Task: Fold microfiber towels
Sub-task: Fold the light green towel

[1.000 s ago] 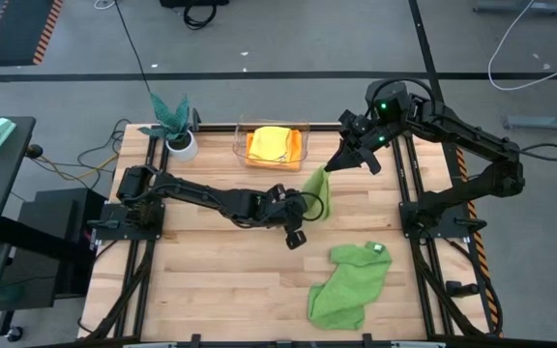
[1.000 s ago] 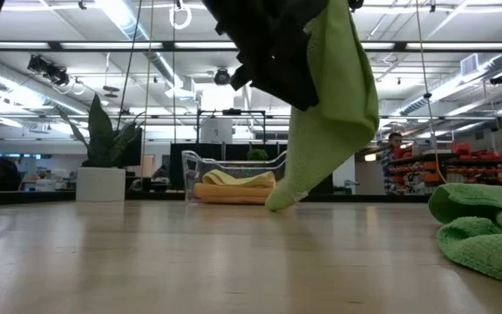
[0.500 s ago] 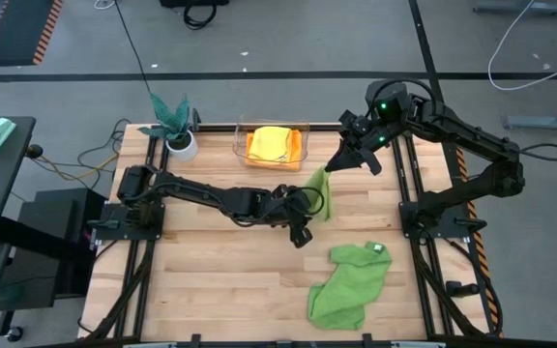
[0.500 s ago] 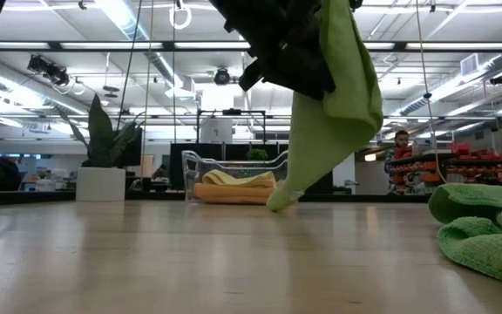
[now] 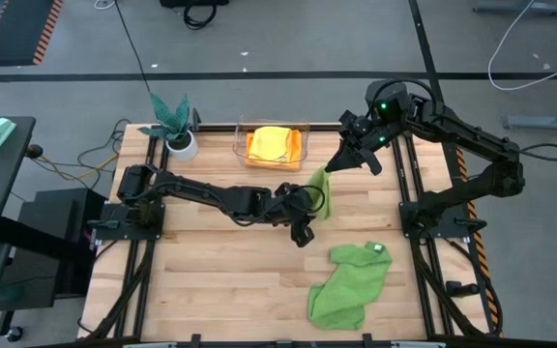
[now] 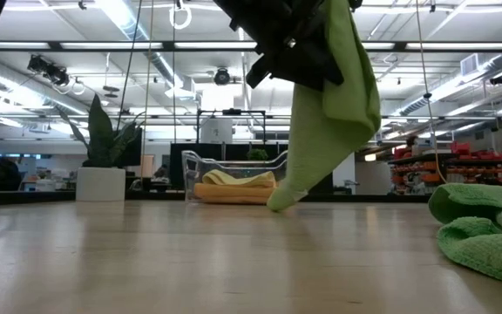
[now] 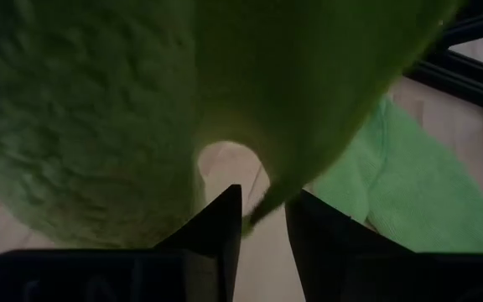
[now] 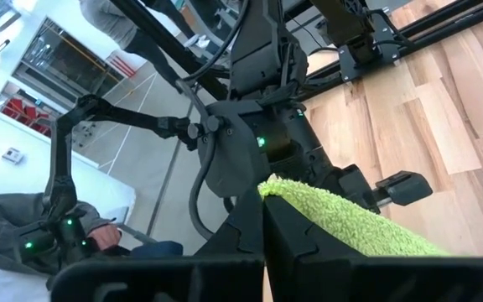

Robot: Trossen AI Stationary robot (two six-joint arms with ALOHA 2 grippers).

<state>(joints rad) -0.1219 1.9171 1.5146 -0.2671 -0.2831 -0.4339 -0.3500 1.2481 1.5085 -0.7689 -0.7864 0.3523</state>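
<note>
The lime green towel (image 5: pixel 318 191) hangs from my right gripper (image 5: pixel 331 168) over the table's far middle; it also shows in the low view (image 6: pixel 325 131). My left gripper (image 5: pixel 310 205) is at the towel's hanging side edge, part open. The larger mid-green towel (image 5: pixel 350 282) with its white tag (image 5: pixel 376 249) lies crumpled on the table at the near right. The yellow towel (image 5: pixel 272 138) lies on the orange towel (image 5: pixel 256 152) inside a clear bin. My left gripper has a thin hanging edge of the lime green towel (image 7: pixel 266 201) between its two fingers (image 7: pixel 223 220), coming level from the table's left. The rest of the towel hangs in front of it. My right gripper pinches the towel's top corner (image 8: pixel 285 191) between its shut fingers (image 8: pixel 250 225), slanting down from the far right. The towel hangs below it, slack, its lowest corner (image 6: pixel 277 203) close to the table.
The clear bin (image 5: pixel 272 144) stands at the far middle. A teal-leaved plant in a white pot (image 5: pixel 175 126) stands at the far left. A person sits beyond the table in the right wrist view (image 8: pixel 49 226). Bare wood lies at the near left.
My left gripper has gone a little toward the table's right edge, closer along the hanging lime green towel. The towel hangs much as before and my right gripper has kept still.
</note>
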